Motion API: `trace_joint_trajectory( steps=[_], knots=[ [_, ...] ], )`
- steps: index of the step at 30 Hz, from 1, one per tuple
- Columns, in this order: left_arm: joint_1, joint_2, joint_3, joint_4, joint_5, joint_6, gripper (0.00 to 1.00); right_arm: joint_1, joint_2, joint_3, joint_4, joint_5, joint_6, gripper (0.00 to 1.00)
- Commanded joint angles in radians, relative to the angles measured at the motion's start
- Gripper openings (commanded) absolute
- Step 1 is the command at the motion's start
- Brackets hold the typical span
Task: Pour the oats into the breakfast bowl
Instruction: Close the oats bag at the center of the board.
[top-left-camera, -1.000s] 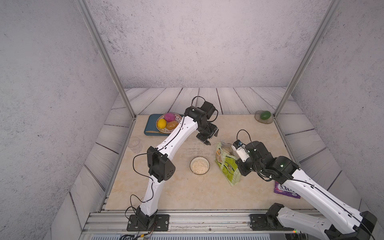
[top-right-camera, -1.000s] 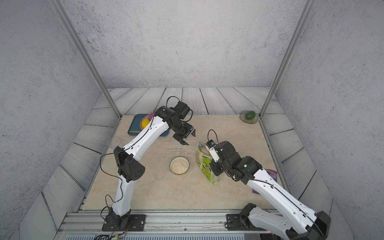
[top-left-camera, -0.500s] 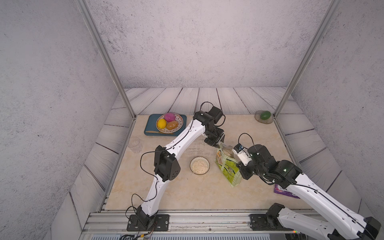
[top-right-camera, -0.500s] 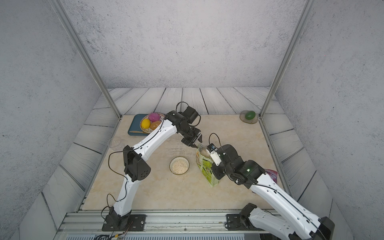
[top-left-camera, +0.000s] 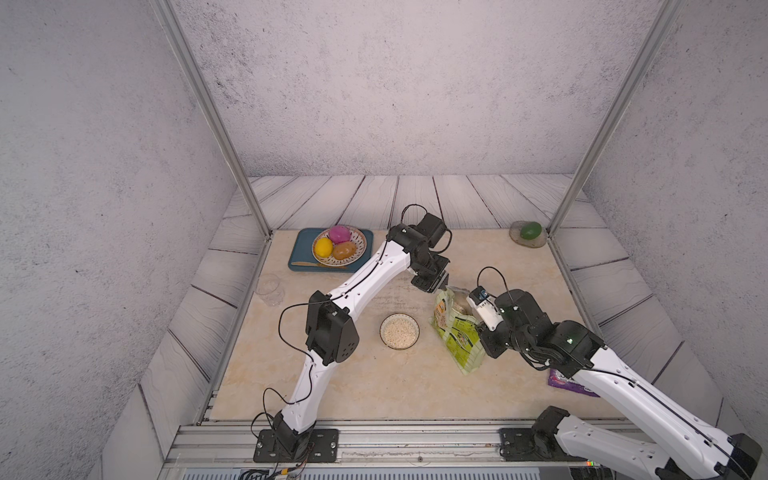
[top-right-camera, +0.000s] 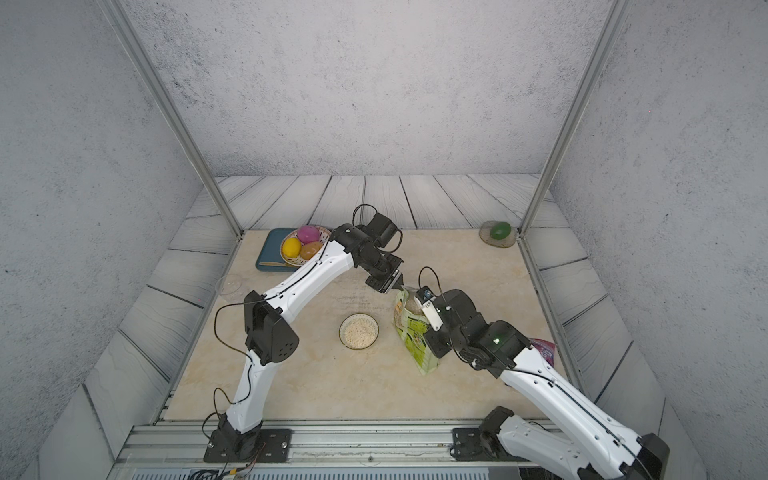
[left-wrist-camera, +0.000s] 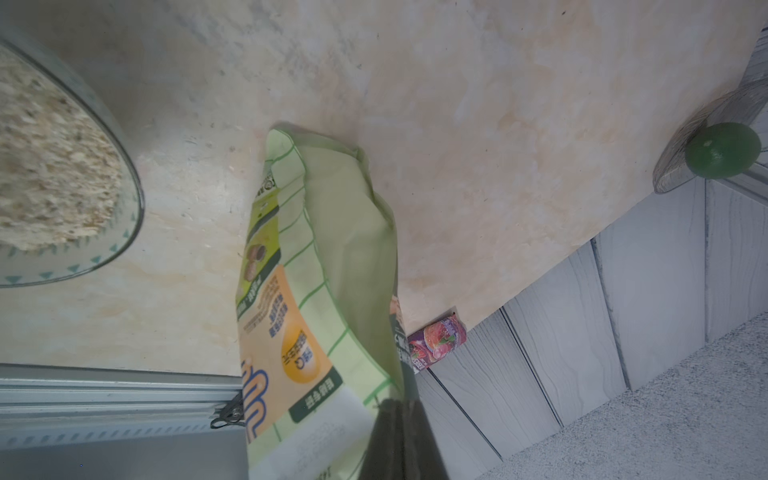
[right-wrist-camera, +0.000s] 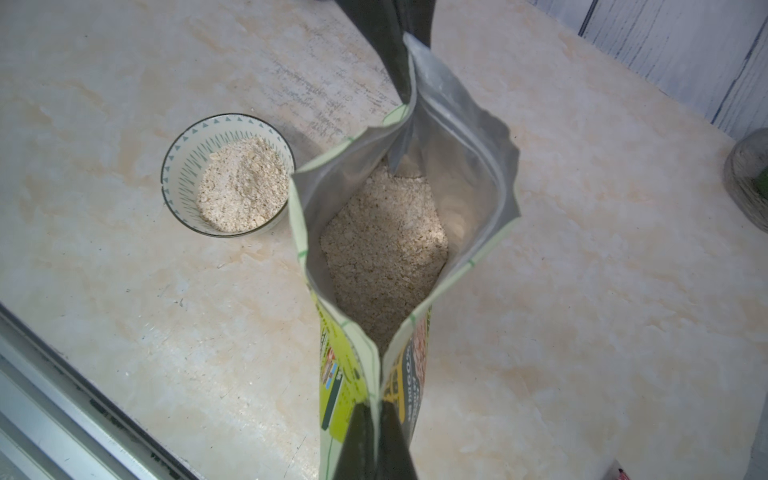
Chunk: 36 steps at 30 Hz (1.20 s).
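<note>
The lime-green oats pouch (top-left-camera: 455, 338) (top-right-camera: 415, 338) stands open on the table, just right of the breakfast bowl (top-left-camera: 415, 322) (top-right-camera: 375, 322). Pale oats (right-wrist-camera: 386, 245) fill the pouch's lower part, and a heap of oats (right-wrist-camera: 243, 187) lies in the bowl (right-wrist-camera: 178, 166). My left gripper (top-left-camera: 444, 287) (left-wrist-camera: 401, 411) is shut on the far top corner of the pouch (left-wrist-camera: 316, 270). My right gripper (right-wrist-camera: 376, 419) is shut on the near side seam of the pouch (right-wrist-camera: 353, 374), close to its top. The pouch's mouth gapes between the two grips.
A teal tray (top-left-camera: 303, 249) with a patterned dish of fruit sits at the back left. A clear glass (top-left-camera: 270, 286) stands by the left edge, a green fruit on a round coaster (top-left-camera: 530, 232) at the back right, and a purple candy bag (top-left-camera: 569, 382) under my right arm.
My left arm has moved a short way right to the pouch, and its gripper has closed on the pouch's far top corner. The right gripper has kept its grip.
</note>
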Motion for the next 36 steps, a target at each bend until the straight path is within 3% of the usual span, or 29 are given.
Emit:
trace_joint_trajectory(
  steps=[1,7,14,19,24,31,36],
  knots=[
    [0.042,-0.06,0.025,0.055,-0.052,0.0,0.0,0.0,-0.063,0.012,-0.004,0.094,0.034,0.0],
    [0.11,-0.076,0.058,0.051,-0.116,0.046,0.0,0.0,-0.15,-0.042,-0.002,0.146,0.091,0.0],
    [0.113,-0.038,0.064,0.057,-0.05,0.114,0.0,0.0,-0.093,-0.056,0.006,0.134,0.098,0.0],
    [0.113,-0.039,0.049,0.039,-0.06,0.149,0.0,0.0,0.018,0.006,-0.072,0.036,0.126,0.0],
    [0.11,-0.03,0.035,0.042,-0.023,0.162,0.0,0.001,0.028,0.035,-0.081,-0.068,0.15,0.0],
    [0.11,-0.059,-0.03,0.07,-0.013,0.15,0.0,-0.004,0.068,0.108,-0.131,-0.086,0.139,0.23],
    [0.11,-0.06,-0.032,0.059,-0.013,0.146,0.0,-0.038,0.154,0.168,-0.173,-0.122,0.11,0.28]
  ],
)
